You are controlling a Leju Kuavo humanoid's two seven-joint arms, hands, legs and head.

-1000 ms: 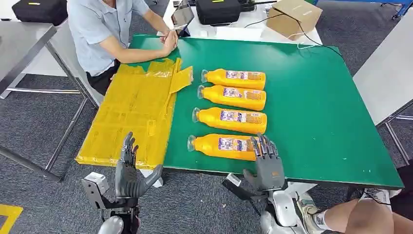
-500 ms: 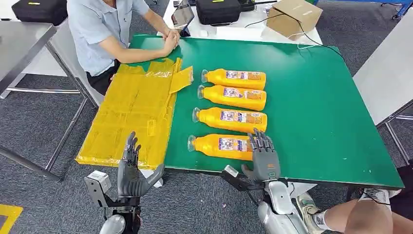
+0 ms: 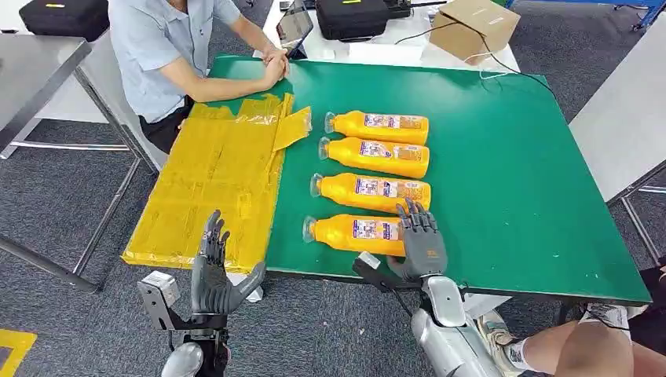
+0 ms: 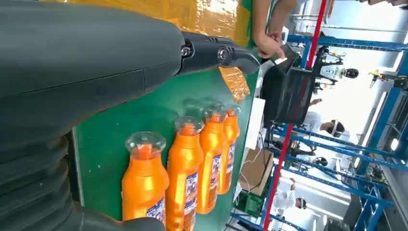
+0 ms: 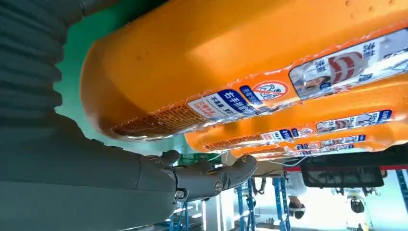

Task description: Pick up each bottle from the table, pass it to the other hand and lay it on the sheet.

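Observation:
The nearest orange bottle [image 3: 353, 233] lies on its side near the front edge of the green table [image 3: 510, 173], cap toward the yellow sheet [image 3: 220, 181]. My right hand [image 3: 420, 243] hovers over its base end with fingers spread, holding nothing. In the right wrist view the bottle [image 5: 240, 62] is close to the palm and the thumb [image 5: 207, 178] stands off it. Three more bottles [image 3: 377, 193] [image 3: 377, 157] [image 3: 381, 127] lie parallel behind. My left hand [image 3: 212, 271] is open and upright, just in front of the sheet's near edge. The left wrist view shows the bottle row [image 4: 144, 187].
A person [image 3: 169, 55] sits at the table's far left corner with hands resting on it, beside the sheet's far end. A cardboard box [image 3: 473, 27] and a black case [image 3: 352, 17] stand behind the table. Someone's legs [image 3: 581, 345] are at the lower right.
My right hand has moved forward and slightly left, still over the nearest bottle's base end. The left hand has barely shifted.

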